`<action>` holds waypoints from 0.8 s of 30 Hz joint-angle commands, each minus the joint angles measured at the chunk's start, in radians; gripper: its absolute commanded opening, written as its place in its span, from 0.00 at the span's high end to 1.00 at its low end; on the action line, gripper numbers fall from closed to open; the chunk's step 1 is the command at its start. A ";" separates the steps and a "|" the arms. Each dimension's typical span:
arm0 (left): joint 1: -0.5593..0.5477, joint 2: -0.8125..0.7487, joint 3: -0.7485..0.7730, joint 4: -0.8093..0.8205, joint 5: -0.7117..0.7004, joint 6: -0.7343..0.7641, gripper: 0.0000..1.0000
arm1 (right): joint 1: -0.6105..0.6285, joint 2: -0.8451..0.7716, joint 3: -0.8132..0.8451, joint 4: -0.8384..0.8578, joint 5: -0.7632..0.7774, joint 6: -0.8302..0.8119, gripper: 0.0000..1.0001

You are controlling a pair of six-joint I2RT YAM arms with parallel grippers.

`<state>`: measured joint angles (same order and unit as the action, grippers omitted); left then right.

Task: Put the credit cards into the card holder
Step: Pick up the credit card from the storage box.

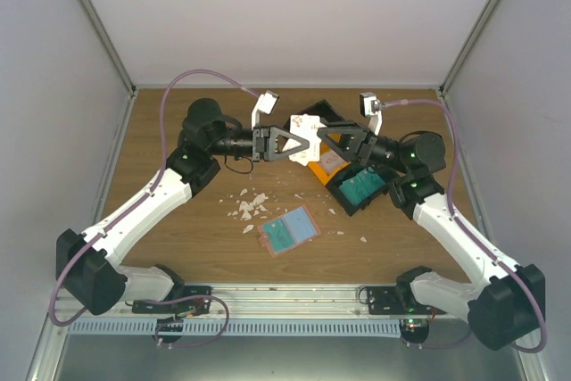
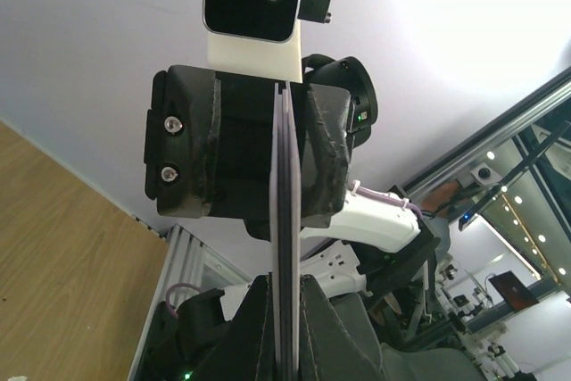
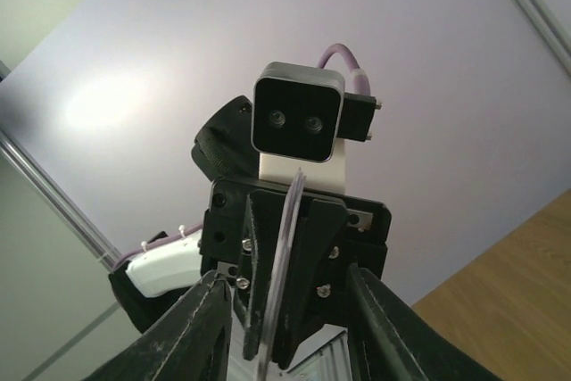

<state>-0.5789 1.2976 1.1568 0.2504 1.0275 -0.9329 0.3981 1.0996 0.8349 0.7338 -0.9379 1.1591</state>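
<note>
Tabletop (image 1: pixel 205 234) below; credit cards (image 2: pixel 285 247) clamped in left fingers (image 2: pixel 256 323), between parted right fingers (image 3: pixel 203 327).

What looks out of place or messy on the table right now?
White crumbs lie scattered on the table, most just beyond and left of the open card holder, a few strays to its right. They look like spilled debris; the holder itself lies slightly askew.

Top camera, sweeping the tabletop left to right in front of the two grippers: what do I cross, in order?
scattered white crumbs → open card holder → black bin holding teal credit cards
</note>
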 commanded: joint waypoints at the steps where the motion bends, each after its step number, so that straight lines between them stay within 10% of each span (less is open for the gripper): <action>1: -0.002 -0.022 -0.009 0.032 0.008 0.004 1.00 | 0.002 -0.017 -0.020 0.022 0.040 -0.005 0.67; 24: -0.008 -0.049 -0.033 0.243 0.108 -0.069 1.00 | -0.006 0.079 0.063 -0.290 0.004 -0.095 0.86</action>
<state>-0.5655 1.2949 1.1213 0.3359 1.0321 -1.0042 0.3836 1.1168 0.8963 0.5835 -0.9222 1.1061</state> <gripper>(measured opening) 0.044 0.155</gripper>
